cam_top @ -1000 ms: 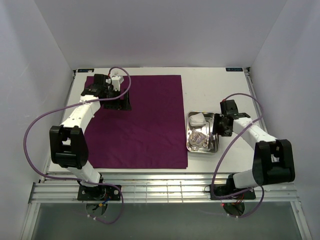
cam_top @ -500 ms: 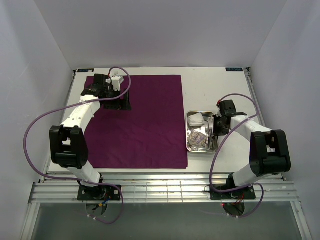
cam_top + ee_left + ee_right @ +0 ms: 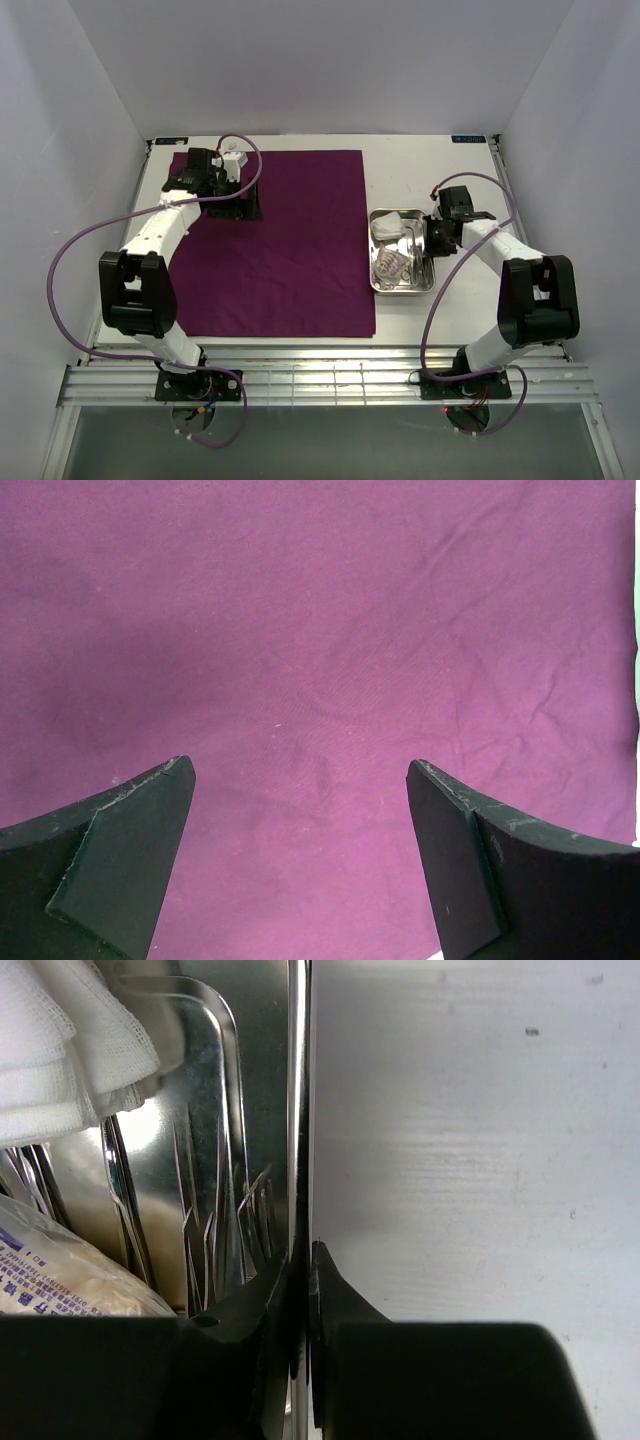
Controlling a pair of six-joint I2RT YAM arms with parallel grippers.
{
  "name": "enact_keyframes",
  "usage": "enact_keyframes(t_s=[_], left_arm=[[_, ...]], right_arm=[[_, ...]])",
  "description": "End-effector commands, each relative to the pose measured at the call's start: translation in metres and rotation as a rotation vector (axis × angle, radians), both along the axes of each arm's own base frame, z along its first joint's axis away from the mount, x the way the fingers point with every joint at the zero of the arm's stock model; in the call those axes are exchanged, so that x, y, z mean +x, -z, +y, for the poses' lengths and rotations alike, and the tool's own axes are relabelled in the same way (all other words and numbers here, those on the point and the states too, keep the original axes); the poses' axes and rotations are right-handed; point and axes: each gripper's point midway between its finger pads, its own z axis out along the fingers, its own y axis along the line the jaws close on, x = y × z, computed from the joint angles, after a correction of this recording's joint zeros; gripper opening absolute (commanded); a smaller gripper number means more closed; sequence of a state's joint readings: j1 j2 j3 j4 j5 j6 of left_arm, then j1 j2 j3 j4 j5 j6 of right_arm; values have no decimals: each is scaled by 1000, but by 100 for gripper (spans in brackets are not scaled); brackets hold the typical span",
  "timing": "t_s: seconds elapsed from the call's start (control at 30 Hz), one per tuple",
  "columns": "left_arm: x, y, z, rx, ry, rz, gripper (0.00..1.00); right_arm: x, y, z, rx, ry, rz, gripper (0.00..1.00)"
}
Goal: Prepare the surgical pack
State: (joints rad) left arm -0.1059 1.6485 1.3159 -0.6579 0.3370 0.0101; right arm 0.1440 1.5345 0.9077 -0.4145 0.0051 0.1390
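Pinching the steel tray [image 3: 402,291] by its right rim w/ my right hand [image 3: 300,1270].
Tray sits on the surface [image 3: 450,170] just right of the purple cloth [image 3: 300,250], gauze [image 3: 392,228] & instruments [image 3: 215,1200] inside; the rim grip looks meant for sliding it over. My left hand [image 3: 300,780] hangs spread over the cloth's far-left part, holding nothing.

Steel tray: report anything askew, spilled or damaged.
Nothing looks spilled or damaged. The steel tray sits on the table beside the flat purple cloth, with the right fingers shut on its right rim. Gauze, a packet and instruments lie heaped inside.
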Motion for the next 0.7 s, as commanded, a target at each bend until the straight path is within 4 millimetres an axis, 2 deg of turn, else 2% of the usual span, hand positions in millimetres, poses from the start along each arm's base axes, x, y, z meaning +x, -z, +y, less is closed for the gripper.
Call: enact_keyframes(t_s=[0.0,0.2,0.3,0.37,0.4,0.47,0.5,0.53,0.57,0.6,0.63,0.67], left_arm=[[2,-13,2,-7,-4,-41,98],[0,-12,2,-6,0,-40,98],[-1,-9,2,-4,2,-35,98],[-2,-6,2,-2,1,-29,98],[-2,-5,2,-3,0,-26,98],[0,-3,2,-1,-1,-24,98],[1,-4,3,2,-2,-28,98],[1,-3,3,5,-2,-26,98],[2,-2,4,10,-1,-26,98],[2,-2,6,20,-6,-29,98],[3,-2,7,26,-5,-33,98],[2,-2,8,29,-7,-32,98]], right_arm=[[33,-35,27,138,-48,-103,8],[46,-38,38,173,-70,-105,8],[56,-47,48,160,-92,-126,8],[56,-44,60,120,-124,-99,8],[62,-52,69,117,-143,-115,8],[61,-47,93,127,-191,-102,8],[65,-51,104,130,-210,-115,8],[63,-52,123,129,-252,-118,8],[64,-43,131,109,-261,-100,8],[64,-42,142,118,-276,-95,8],[65,-50,166,138,-322,-113,8],[64,-42,178,144,-343,-96,8]])
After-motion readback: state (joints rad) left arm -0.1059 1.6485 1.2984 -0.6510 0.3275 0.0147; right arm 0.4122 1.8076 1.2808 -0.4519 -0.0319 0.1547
